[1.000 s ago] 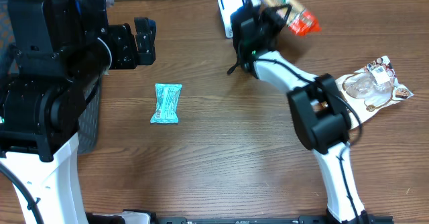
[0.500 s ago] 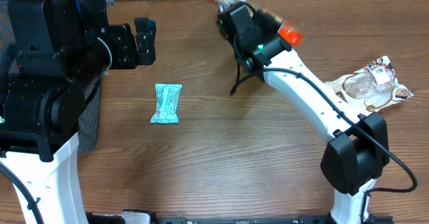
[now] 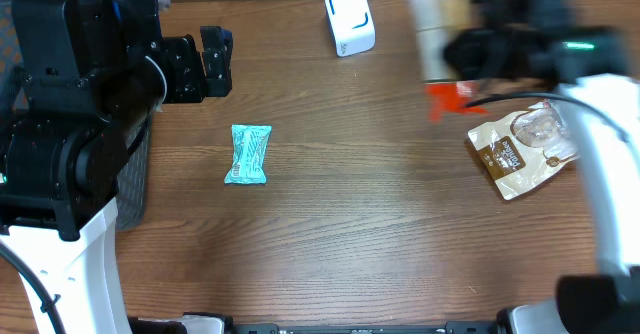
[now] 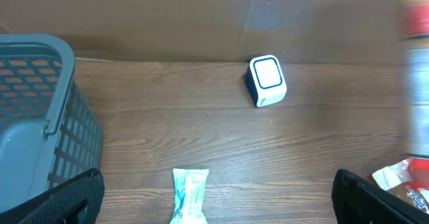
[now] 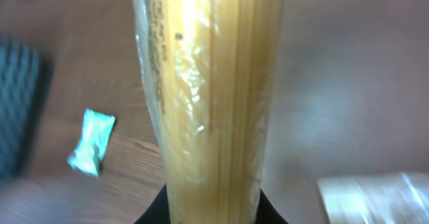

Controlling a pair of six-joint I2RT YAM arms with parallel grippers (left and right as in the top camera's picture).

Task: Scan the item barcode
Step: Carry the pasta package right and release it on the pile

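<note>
- Jaws of right gripper [image 3: 482, 52] are clamped narrow on spaghetti pack [image 5: 211, 83]; pack is seen rising straight up from between them.
- Jaws of left gripper [image 3: 214, 62] are spread wide, nothing held.
- Pack is held in the air, blurred, well apart from scanner [image 3: 349, 20] to its right, over brown pouch [image 3: 522, 149].
- Step is judged as carrying pack away from scanner to put it down; no barcode can be made out.
- Next, pack must be laid down at right and released.
</note>
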